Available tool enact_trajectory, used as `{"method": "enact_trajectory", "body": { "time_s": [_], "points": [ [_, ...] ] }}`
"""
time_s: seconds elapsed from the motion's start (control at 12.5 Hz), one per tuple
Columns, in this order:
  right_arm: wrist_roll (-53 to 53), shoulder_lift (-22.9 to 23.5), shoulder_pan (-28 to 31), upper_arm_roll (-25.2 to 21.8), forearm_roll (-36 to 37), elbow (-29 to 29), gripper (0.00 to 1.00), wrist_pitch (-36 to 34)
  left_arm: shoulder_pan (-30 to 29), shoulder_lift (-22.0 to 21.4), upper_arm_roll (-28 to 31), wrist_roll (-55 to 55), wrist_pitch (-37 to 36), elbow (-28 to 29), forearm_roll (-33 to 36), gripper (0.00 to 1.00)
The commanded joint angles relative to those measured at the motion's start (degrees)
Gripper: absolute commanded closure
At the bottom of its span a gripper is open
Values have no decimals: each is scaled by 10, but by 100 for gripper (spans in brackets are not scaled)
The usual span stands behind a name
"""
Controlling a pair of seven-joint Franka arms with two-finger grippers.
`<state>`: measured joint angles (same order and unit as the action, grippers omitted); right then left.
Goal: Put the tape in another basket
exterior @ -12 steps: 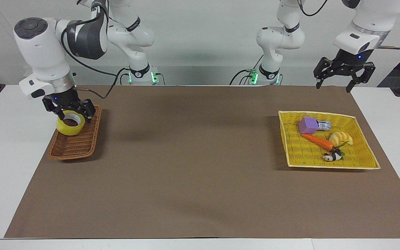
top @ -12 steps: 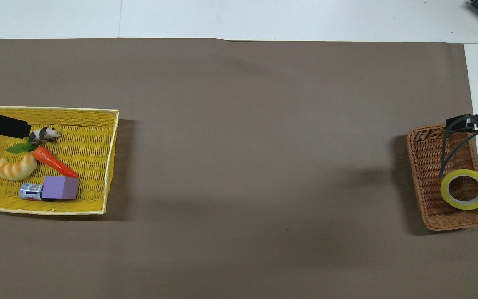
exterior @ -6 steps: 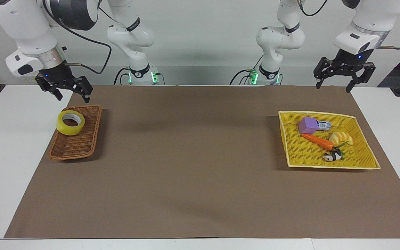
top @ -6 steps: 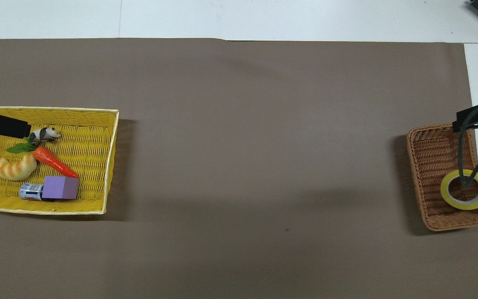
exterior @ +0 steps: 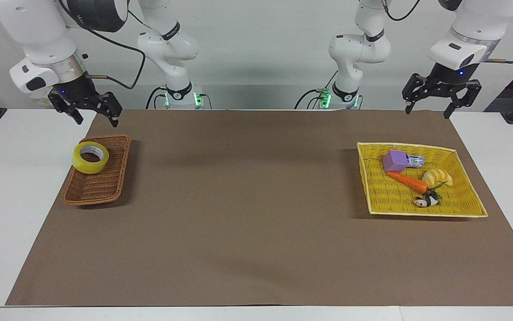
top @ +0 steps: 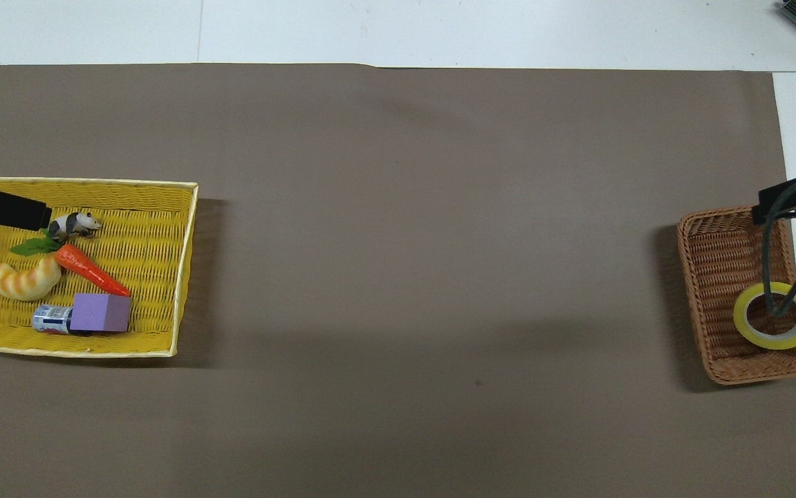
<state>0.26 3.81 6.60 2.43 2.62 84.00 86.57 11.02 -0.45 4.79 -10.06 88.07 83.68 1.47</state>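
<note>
Treat the transfer as complete: the tape [exterior: 90,157] rests in the basket [exterior: 97,187] at its end nearer the robots, while the right gripper [exterior: 89,110] hangs above it, jaws spread and empty, and the left gripper [exterior: 441,95] waits likewise over the counter [exterior: 247,200].

The basket [exterior: 97,171] sits at the right arm's end of the mat [exterior: 256,209]. The tape [exterior: 90,157] lies in the basket, at its end nearer the robots. The tray [exterior: 374,196] sits at the left arm's end and holds a block [exterior: 395,161], can [exterior: 415,160], carrot [exterior: 408,181], bread [exterior: 437,177] and panda [exterior: 425,201]. The block touches the can; the panda lies farthest from the robots.
</note>
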Motion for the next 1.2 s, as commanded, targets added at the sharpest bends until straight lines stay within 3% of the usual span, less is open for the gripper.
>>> {"method": "enact_trajectory", "body": {
  "time_s": [0.0,0.56,0.8,1.12],
  "points": [
    [-12,-10,5,1,-14,9,0,-4,-7,-8,-5,5,-4,8,-8,0],
    [-13,-7,-15,-23,-13,3,0,-13,-7,-8,-5,5,-4,8,-8,0],
    [-12,-8,-11,-18,-12,-12,0,-48,-5,-8,-7,7,-1,7,-9,0],
    [-9,-13,-16,-17,-10,-8,0,-40,-6,-9,-5,4,-12,1,-12,0]
  ]
}}
